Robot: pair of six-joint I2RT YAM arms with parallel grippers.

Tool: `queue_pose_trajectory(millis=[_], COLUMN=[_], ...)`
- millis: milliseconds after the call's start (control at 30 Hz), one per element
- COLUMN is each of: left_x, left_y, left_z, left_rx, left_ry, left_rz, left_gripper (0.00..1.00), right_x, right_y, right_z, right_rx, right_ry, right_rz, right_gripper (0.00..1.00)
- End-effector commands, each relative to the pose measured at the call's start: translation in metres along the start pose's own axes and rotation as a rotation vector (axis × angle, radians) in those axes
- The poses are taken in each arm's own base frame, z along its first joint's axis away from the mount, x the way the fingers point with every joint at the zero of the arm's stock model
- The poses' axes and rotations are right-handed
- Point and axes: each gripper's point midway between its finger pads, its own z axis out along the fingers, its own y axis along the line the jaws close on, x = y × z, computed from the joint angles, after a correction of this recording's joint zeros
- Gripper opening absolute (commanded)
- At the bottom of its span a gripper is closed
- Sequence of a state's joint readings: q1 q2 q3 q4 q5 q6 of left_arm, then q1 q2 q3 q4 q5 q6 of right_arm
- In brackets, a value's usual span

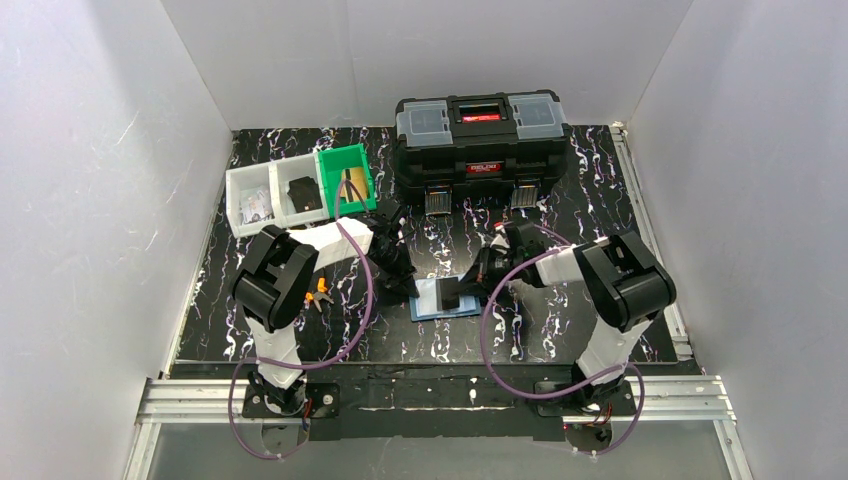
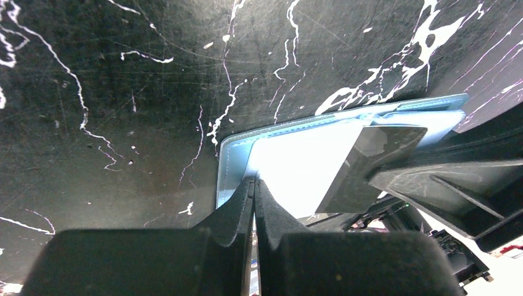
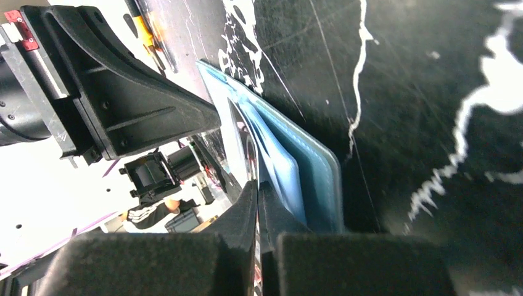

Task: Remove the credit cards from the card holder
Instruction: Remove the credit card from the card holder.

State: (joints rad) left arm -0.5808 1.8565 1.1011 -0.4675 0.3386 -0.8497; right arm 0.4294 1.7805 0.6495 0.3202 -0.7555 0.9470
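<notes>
Touching card holder (image 1: 432, 303): left tool (image 2: 254, 185), right tool (image 3: 258, 187), both closed, grip unclear.

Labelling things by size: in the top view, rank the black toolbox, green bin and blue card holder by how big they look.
1. Black toolbox: clearly largest.
2. Green bin and card holder: look alike, so unranked.

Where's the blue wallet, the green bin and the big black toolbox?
blue wallet (image 1: 431, 299), top view, its bare left panel
green bin (image 1: 327, 180), top view, its left wall
black toolbox (image 1: 480, 150), top view, its front side
</notes>
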Motion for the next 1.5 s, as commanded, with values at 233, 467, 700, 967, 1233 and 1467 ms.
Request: queue_pose_trajectory(millis=[233, 467, 700, 967, 1233, 1467], left_x=[0.017, 0.009, -0.006, -0.029, -0.031, -0.022], left_y=[0.098, 0.080, 0.045, -0.008, -0.038, -0.062], left_z=[0.029, 0.021, 0.001, -0.067, -0.119, -0.150], left_rx=[-0.393, -0.344, -0.255, -0.138, 0.010, 0.214], left_ry=[0.017, 0.001, -0.042, -0.191, -0.283, -0.290], left_rz=[0.005, 0.034, 0.084, 0.191, 0.243, 0.273], left_gripper=[0.00, 0.00, 0.00, 0.45, 0.89, 0.91], right_x=[-0.013, -0.018, -0.022, -0.023, -0.021, -0.016], right_y=[-0.011, 0.012, 0.028, 0.051, 0.075, 0.096], right_z=[-0.031, -0.038, -0.041, -0.051, -0.065, -0.074], right_rx=[0.141, 0.113, 0.092, 0.059, 0.037, -0.010], right_ry=[-0.107, -0.111, -0.095, -0.107, -0.127, -0.127], right_rz=[-0.050, -0.088, -0.101, -0.119, -0.151, -0.159], right_gripper=[0.01, 0.01, 0.01, 0.01, 0.01, 0.01])
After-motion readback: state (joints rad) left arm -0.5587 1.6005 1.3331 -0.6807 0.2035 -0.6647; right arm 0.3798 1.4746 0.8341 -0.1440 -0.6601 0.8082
